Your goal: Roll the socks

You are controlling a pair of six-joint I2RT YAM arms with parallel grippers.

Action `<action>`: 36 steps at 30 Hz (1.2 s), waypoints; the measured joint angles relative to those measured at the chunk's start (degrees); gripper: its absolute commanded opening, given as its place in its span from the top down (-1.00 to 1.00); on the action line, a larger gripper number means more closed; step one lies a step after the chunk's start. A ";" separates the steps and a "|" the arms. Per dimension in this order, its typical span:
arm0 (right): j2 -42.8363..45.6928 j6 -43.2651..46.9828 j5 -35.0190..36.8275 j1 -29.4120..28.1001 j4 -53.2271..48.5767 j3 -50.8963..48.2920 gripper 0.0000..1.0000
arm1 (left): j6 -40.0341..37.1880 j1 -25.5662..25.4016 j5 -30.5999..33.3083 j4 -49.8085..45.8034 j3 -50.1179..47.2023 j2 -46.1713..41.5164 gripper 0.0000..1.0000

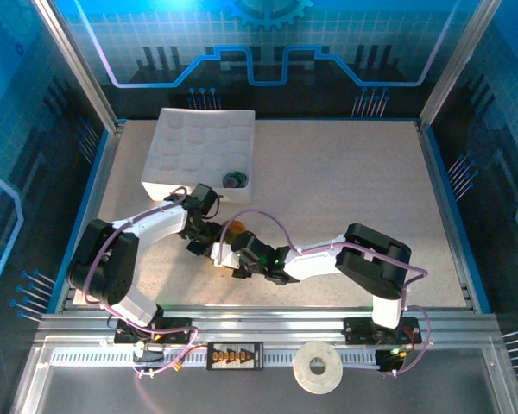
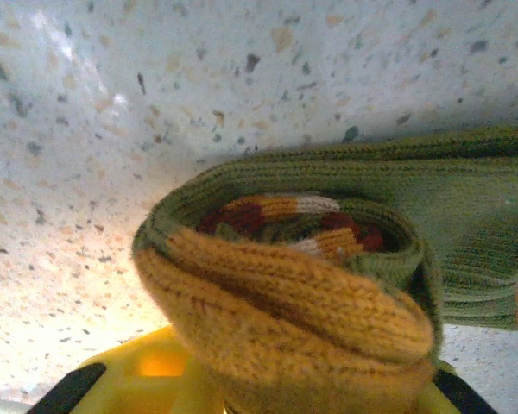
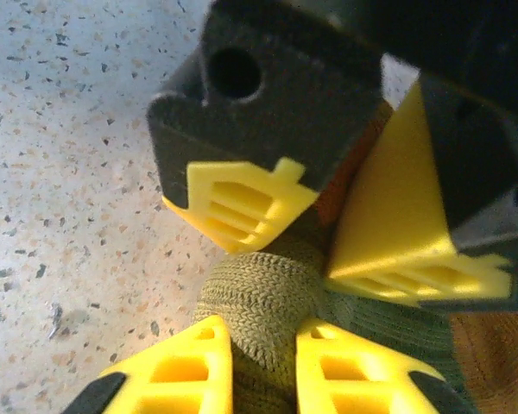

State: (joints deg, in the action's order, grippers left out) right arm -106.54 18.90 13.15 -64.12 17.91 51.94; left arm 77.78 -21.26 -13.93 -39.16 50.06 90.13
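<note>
One olive-green sock (image 2: 345, 190) with an orange toe was seen in the left wrist view. It lay on the speckled worktop (image 2: 112, 129), partly rolled, with the orange end curled over striped bands. The left end effector (image 2: 293, 392) was closed to a narrow gap, and the orange end was held between its yellow fingers.

In the right wrist view, the right end effector (image 3: 263, 371) was nearly shut, and a thick olive fold of the same sock was pinched between its fingers. The other end effector was seen just above, almost touching it.

In the top external view, both arms were found together near the front middle of the worktop, just below a white tray (image 1: 168, 164). A small dark bundle (image 1: 235, 179) was lying in one compartment.

Some risk was judged from here. The roll looked loose, so it could be sprung open if one grip was released early. The fingers could also be knocked together, being so near.
</note>
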 measured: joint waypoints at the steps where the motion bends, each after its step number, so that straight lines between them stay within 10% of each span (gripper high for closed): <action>1: -0.24 -0.79 -0.33 0.24 -0.33 0.42 0.85 | -0.15 0.04 0.35 -0.04 0.00 -0.28 0.26; 10: -0.63 -7.06 -9.44 4.37 -0.42 1.07 1.00 | 0.20 0.50 3.19 -3.32 -0.76 -6.23 -0.27; 22: -3.41 -16.00 -23.52 11.21 -3.23 4.74 1.00 | 1.44 2.21 4.90 -2.12 -5.20 -19.82 -0.35; 36: -9.92 -29.27 -46.69 20.70 -5.20 9.51 1.00 | -3.48 2.29 4.55 12.48 -8.37 -11.10 -0.24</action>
State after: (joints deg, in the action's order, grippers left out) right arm -116.46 -10.37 -33.54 -43.42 12.71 61.45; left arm 74.30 -18.96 -9.39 -26.68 41.69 79.02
